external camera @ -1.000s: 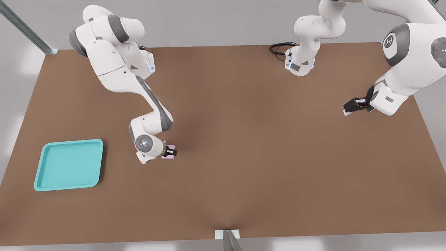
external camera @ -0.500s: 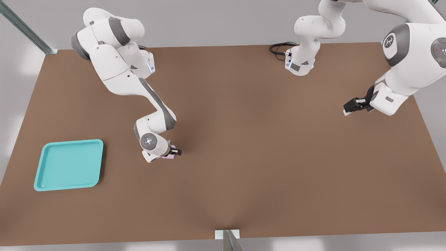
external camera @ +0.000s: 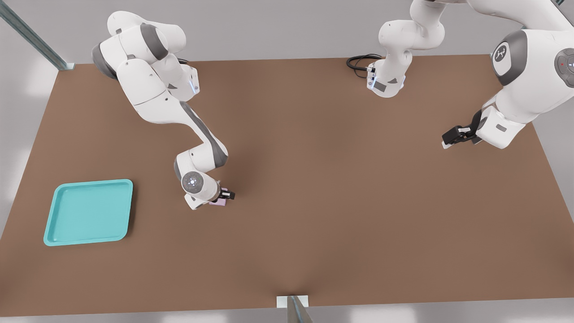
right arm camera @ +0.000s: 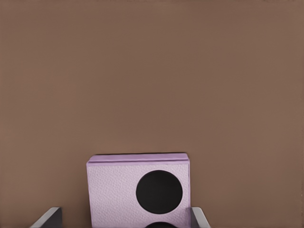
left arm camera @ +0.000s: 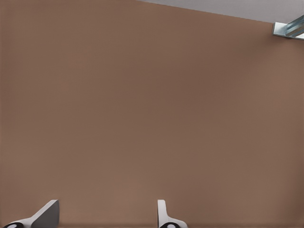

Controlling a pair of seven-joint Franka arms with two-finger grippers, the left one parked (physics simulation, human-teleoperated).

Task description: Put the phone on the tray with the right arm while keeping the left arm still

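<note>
The phone (external camera: 219, 202) is a small pale pink folded block lying flat on the brown table, a little to the front view's left of the middle. In the right wrist view the phone (right arm camera: 118, 190) shows one full black lens and the edge of a second. The right arm's gripper (external camera: 225, 196) is down over the phone and open. Its fingertips (right arm camera: 50, 217) stand on either side of the phone in the right wrist view; one has a gap to the phone and the other is close against its edge. The turquoise tray (external camera: 89, 213) lies far off at the front view's left, with nothing in it.
The brown table (external camera: 341, 202) spans the view. A black cable coil (external camera: 358, 61) lies at the far edge. The parked arm's gripper (external camera: 456, 135) hangs at the front view's right. A metal post (external camera: 294, 307) stands at the near edge.
The right arm's wrist has shifted slightly toward the front view's right and settled over the phone. The phone and the tray have stayed where they were.
</note>
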